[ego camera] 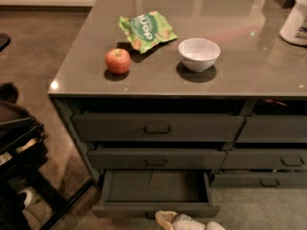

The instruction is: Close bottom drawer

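Observation:
The bottom drawer (156, 207) of the left stack stands pulled open, a wide shallow dark grey tray with a low front. A flat dark square card (159, 178) lies inside near its back. My gripper (169, 220) comes in at the bottom edge of the camera view, pale and cream-coloured, right in front of the drawer's front at about its centre. The middle drawer (156, 159) and the taller top drawer (157, 127) above it are pushed in.
On the grey counter (240, 75) sit a red apple (118, 61), a green snack bag (145, 29), a white bowl (199, 54) and a white jug (296, 20) at the far right. A second drawer stack (268, 152) is to the right. A dark chair-like object (17, 147) stands on the left floor.

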You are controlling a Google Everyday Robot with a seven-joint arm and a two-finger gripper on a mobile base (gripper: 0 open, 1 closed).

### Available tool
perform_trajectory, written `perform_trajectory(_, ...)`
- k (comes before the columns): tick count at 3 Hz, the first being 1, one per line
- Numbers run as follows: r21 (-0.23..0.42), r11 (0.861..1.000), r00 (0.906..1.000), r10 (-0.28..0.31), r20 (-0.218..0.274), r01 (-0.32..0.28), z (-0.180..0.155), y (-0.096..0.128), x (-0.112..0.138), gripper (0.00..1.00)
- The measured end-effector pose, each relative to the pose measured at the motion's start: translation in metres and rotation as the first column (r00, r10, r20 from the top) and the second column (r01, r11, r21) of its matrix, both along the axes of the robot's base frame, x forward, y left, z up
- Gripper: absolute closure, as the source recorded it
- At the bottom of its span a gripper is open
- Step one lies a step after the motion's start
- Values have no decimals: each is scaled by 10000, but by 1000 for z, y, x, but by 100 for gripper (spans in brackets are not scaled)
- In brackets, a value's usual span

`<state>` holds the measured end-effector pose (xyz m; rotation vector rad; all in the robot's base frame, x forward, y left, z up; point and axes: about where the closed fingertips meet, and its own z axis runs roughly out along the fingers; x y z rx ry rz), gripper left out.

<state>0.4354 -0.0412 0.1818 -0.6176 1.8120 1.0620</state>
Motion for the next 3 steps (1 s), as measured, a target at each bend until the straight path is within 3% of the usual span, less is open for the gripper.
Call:
perform_trajectory(1, -420, 9991, 9984, 121, 554, -98, 9, -2, 23, 100)
perform_trajectory(3, -1716, 9803, 9788, 1261, 1616, -979, 25, 24, 91, 100)
